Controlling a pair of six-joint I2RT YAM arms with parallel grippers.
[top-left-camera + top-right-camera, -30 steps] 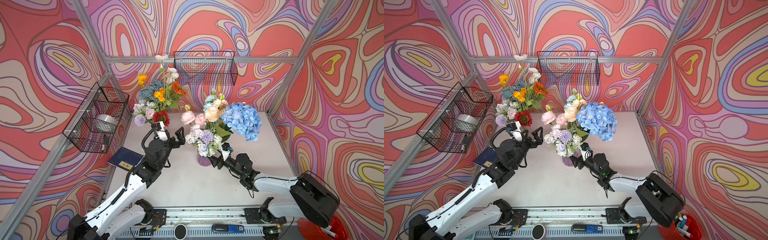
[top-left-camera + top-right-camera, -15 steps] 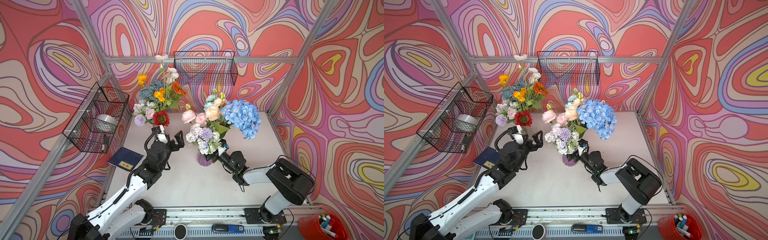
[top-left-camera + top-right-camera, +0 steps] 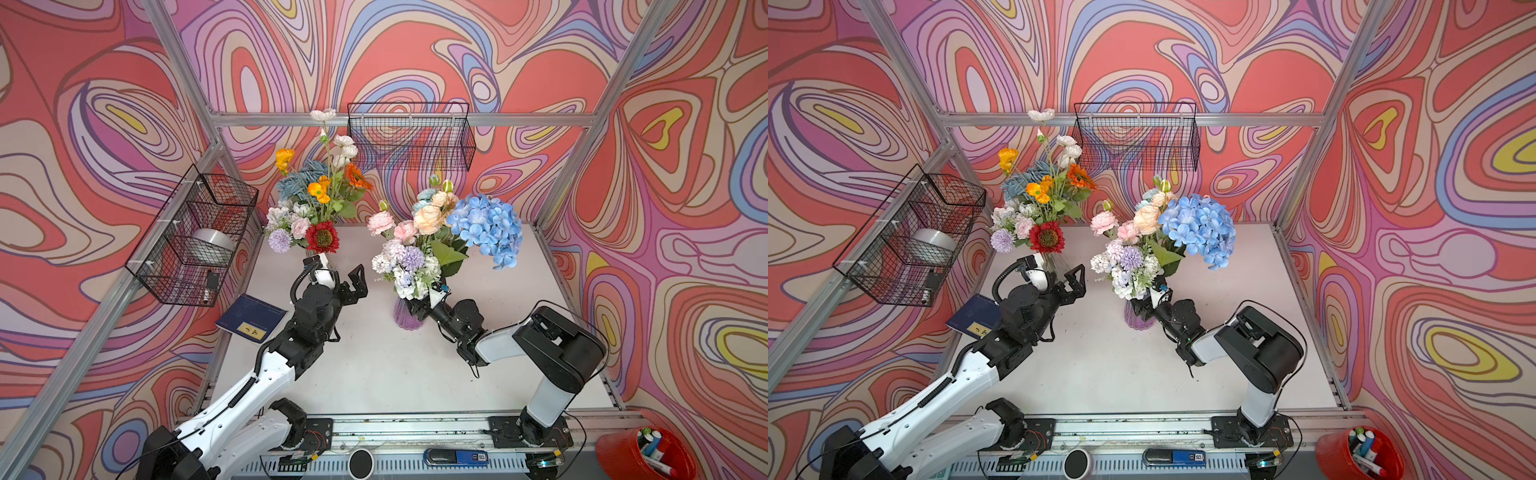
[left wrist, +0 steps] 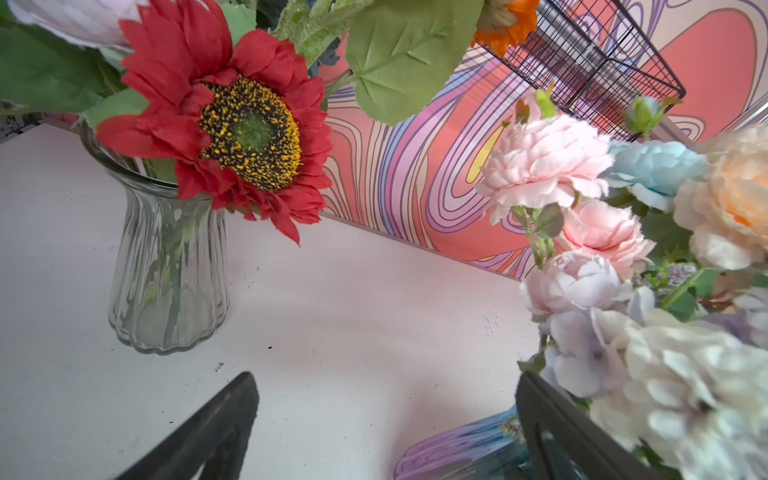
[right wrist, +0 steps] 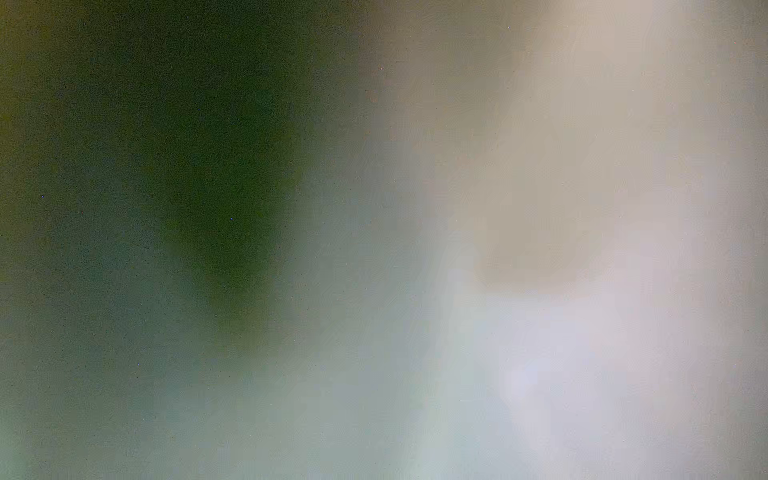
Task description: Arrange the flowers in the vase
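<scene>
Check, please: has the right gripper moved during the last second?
Yes. In a top view the right gripper moved left, toward the purple vase, which kept its place.

One clear glass vase [image 4: 166, 266] stands upright holding red, orange and white flowers [image 3: 320, 199]; the purple vase [image 3: 404, 316], upright beside it, holds pink, lilac and blue blooms [image 3: 436, 237]

No legible text (gold label [image 3: 252, 331] on the blue notebook [image 3: 249, 316] too small to read)
</scene>
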